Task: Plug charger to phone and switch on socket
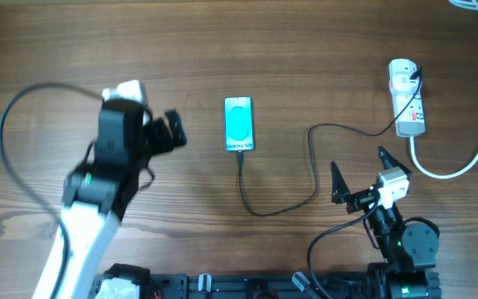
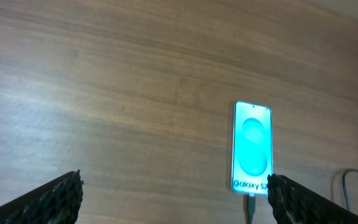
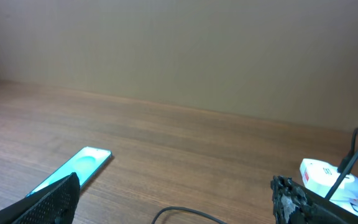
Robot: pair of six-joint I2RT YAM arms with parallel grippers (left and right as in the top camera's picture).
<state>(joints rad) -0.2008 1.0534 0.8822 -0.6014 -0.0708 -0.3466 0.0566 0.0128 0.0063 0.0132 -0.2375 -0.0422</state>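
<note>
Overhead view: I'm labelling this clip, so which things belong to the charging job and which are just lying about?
Job in hand:
phone, cyan screen lit
charger, thin black cable reaching the phone's lower end
socket, white strip on the right

Just there:
white cord running from the socket
thick black cable looping off the left arm
wooden table

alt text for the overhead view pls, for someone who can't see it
A phone with a lit cyan screen lies on the wooden table, a thin black charger running from its near end in a loop to a white socket at the right. The left gripper hovers open left of the phone; the right gripper is open beside the loop.
</note>
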